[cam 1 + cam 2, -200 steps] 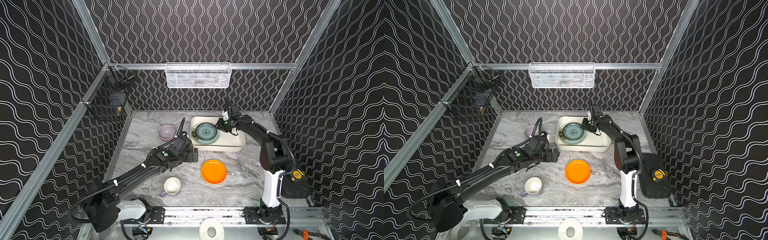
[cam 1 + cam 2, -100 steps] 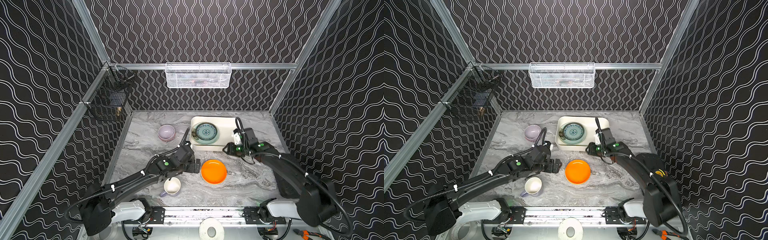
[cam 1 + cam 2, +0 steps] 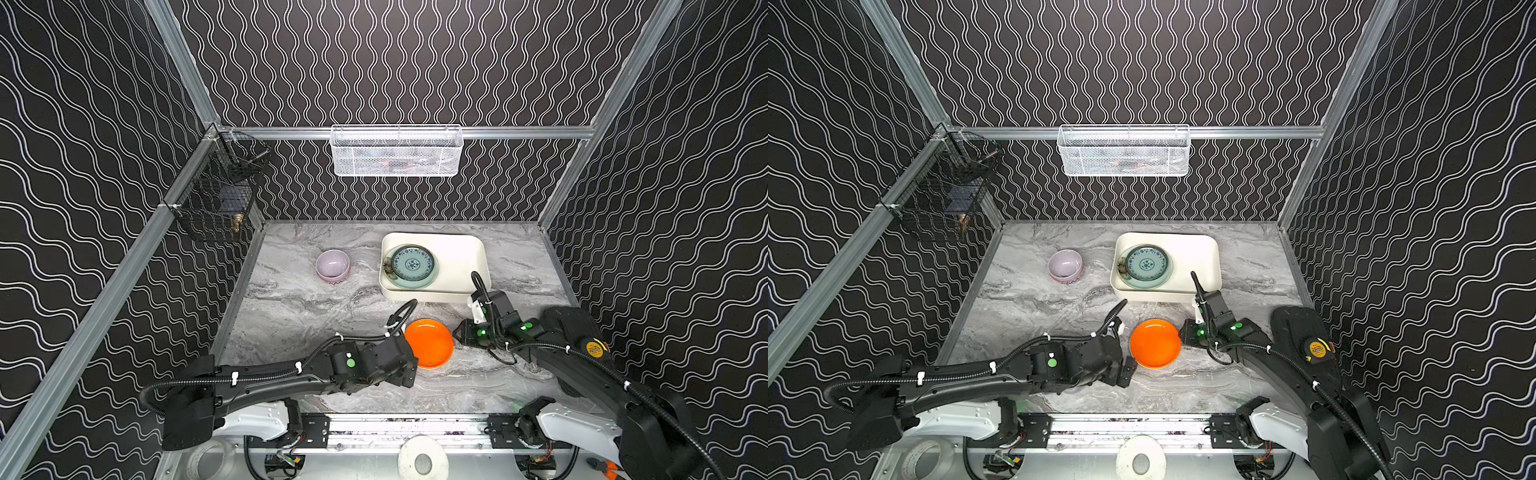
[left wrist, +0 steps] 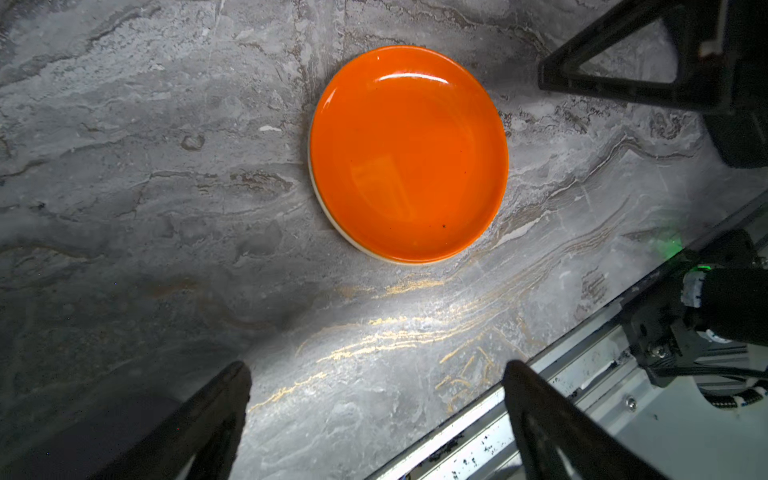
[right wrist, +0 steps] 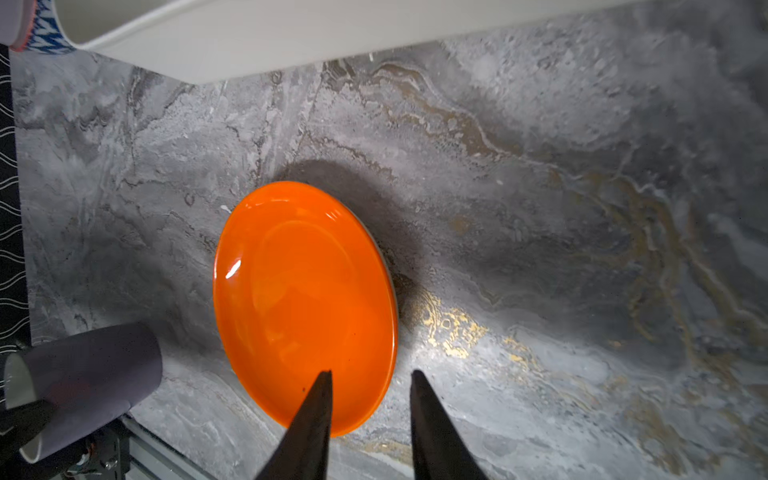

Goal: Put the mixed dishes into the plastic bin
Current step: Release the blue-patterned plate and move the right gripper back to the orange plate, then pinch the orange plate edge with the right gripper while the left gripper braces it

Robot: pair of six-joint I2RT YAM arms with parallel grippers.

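Plates (image 3: 413, 266) in bin (image 3: 461, 253); bowl (image 3: 332, 266), mug (image 5: 91, 374), orange plate (image 3: 429, 343) remain, right claw (image 5: 370, 374) part-open above its rim, left claw (image 4: 376, 365) wide open.

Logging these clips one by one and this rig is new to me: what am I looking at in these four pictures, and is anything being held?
Two robot arms with two-finger grippers work on a marble table. Two pictures look down from overhead; two come from wrist cameras. An orange plate, a lilac bowl and a lavender mug sit on it; a teal plate sits in the cream bin. The left gripper is open, empty. The right gripper hovers above the orange plate's rim, jaws apart.
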